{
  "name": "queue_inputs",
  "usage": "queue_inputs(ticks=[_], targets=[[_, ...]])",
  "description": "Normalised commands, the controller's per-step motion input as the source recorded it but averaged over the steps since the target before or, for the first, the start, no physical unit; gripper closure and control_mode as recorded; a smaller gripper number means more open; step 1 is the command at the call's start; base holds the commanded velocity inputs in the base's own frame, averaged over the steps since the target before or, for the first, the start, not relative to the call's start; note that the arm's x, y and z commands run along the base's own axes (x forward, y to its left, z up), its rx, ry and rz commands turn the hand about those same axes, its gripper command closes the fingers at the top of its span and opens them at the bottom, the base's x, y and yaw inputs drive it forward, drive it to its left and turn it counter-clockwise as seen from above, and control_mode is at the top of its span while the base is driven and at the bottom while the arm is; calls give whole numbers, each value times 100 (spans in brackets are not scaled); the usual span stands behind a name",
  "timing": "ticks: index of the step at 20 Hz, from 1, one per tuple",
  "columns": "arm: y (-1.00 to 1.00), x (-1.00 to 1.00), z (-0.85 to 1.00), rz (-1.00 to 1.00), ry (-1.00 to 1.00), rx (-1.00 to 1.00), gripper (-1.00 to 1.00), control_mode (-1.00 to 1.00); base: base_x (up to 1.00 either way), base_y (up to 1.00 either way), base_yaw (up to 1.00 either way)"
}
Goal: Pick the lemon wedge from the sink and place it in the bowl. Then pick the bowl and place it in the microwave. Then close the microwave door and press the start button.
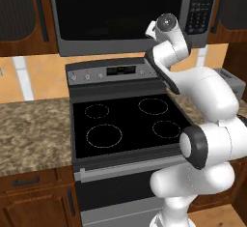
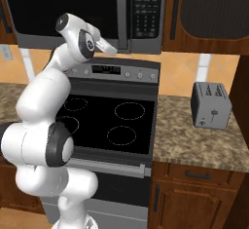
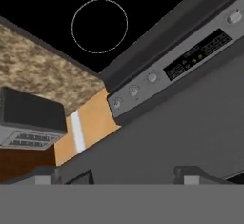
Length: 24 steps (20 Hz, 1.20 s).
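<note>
With the microwave door point(image 1: 120, 8) looking shut, steer the jaws, whose opening I cannot tell, squarely onto the button panel point(image 2: 147, 6)

The microwave point(image 1: 125, 16) hangs above the stovetop. Its dark glass microwave door point(image 1: 116, 11) sits shut, button panel point(image 2: 147, 6) at right.
</note>
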Motion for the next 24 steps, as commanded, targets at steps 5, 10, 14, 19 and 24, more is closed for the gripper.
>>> queue_inputs(ticks=[5,10,14,19,24], targets=[[3,36,-17,24,2,0,-100,-100,0,0,0],[2,-43,2,13,-8,7,-100,-100,0,0,0],[0,-100,20,9,-20,27,-100,-100,0,0,0],[-46,-86,27,0,-25,38,-100,-100,0,0,0],[-98,-22,26,0,-15,44,-100,-100,0,0,0]])
